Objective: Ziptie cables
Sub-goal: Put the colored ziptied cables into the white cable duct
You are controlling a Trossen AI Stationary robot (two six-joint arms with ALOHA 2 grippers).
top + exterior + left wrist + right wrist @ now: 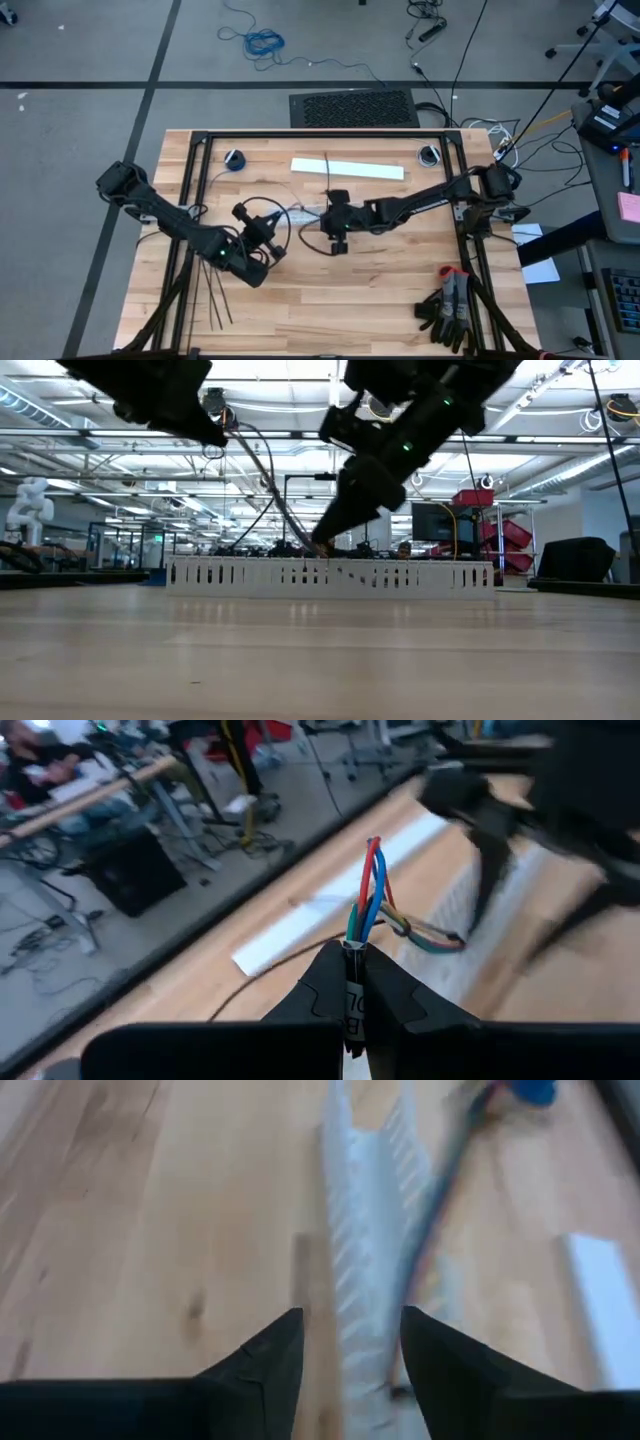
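Observation:
The cables [368, 885] are a short bundle of red, blue and green wires. They stick out past my shut left gripper [355, 948] and bend over to a dark tip [458, 940] near the white slotted duct [365, 1230]. In the high view my left gripper [272, 235] is left of the duct [298, 212]. My right gripper [324, 222] is at the duct's middle. It is open [352, 1330] and hovers over the duct, with the blurred wires [430, 1230] along one wall. The black zipties [215, 295] lie flat near the table's near-left corner. My left gripper pinches the wire bundle between its two fingers, at a point [352, 925] just behind the spread wire ends. A white label [352, 1000] sits back between the fingers. The wires run out along the fingers and past their tips, then droop toward the duct.
A flat white strip [347, 168] lies beyond the duct toward the far edge. Black and red gloves [445, 305] lie at the near-right corner. Two small round fittings [235, 160] [430, 155] sit near the far rail. The low view shows the duct [330, 575] across the table.

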